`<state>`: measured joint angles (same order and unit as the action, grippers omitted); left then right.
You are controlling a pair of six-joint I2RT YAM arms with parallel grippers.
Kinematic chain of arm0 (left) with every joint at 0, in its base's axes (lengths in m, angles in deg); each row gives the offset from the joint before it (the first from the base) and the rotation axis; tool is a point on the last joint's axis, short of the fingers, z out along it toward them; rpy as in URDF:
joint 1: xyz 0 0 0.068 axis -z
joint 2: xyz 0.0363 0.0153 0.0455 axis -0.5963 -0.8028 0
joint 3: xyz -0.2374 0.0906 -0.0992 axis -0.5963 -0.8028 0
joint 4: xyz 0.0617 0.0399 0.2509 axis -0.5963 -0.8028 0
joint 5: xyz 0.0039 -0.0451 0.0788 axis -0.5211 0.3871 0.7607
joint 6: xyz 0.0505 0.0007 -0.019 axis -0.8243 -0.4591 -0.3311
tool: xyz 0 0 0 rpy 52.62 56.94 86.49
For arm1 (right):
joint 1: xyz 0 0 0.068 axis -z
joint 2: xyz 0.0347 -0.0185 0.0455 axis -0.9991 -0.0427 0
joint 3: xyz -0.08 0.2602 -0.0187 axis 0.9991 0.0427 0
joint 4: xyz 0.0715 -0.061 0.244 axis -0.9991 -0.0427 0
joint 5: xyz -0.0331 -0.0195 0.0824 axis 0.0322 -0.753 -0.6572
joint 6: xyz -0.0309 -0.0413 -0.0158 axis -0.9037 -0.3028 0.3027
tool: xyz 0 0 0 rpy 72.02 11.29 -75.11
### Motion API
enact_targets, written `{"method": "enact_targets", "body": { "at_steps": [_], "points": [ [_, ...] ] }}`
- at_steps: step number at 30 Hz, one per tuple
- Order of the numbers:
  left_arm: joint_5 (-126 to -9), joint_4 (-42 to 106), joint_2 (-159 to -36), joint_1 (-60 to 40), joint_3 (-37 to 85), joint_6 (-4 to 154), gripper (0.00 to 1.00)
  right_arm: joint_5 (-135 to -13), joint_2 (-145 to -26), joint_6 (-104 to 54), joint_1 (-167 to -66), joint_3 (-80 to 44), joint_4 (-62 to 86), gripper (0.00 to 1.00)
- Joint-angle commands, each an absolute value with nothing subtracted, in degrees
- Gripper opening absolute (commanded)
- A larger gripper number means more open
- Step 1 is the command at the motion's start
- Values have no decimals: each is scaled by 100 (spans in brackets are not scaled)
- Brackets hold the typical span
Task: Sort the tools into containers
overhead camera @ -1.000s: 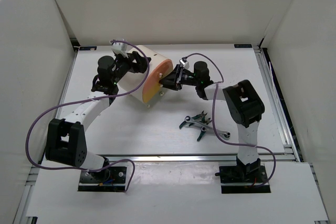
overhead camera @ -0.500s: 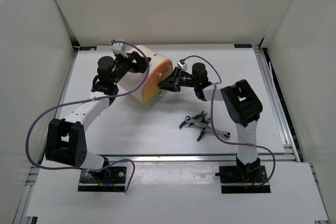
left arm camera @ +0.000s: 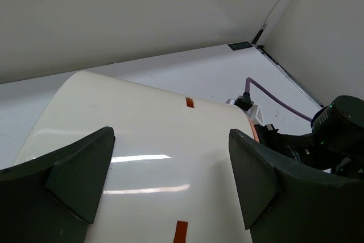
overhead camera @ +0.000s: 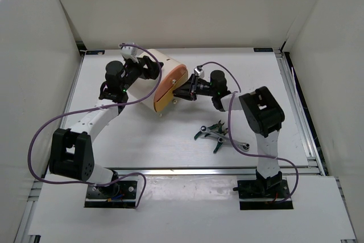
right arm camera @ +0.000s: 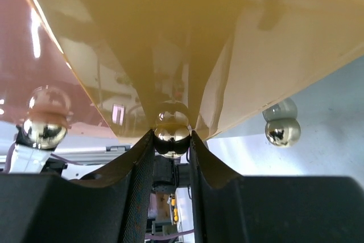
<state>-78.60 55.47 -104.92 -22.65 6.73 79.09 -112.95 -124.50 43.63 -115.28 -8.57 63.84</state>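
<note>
Big cream drum first: it lies on its side on the surface, peach face turned towards my right arm. My left pincer is spread wide over the drum's back, both fingers over the same curved side. Whether they actually press on it, I cannot tell. I'd want them snug, because the job in hand looks like drawing a drawer open, and a drum this round could roll or slide after the pull.

My right pincer is at the face, clamped shut on the middle brass knob, which sits pinched right between the fingers. So: pull straight back along the drawer's line, slow and level, no twisting. That knob is small and slick and could pop out.

The tools lie in a small heap on the surface near my right arm's base, well apart from both pincers. Two more knobs flank mine, left and right, both untouched.
</note>
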Motion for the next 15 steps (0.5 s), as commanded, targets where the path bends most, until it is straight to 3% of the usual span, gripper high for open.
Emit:
{"method": "enact_targets", "body": {
  "at_steps": [1, 15],
  "points": [
    [-8113, 3949, -10856, -2316, 407, 8059, 92, -11405, -12219, 4507, -11410, -623, 7082, 0],
    [-8148, 3826, -10961, -2447, 705, 7980, 92, -11589, -11181, 4033, -11111, 897, 6863, 0]
  ]
}}
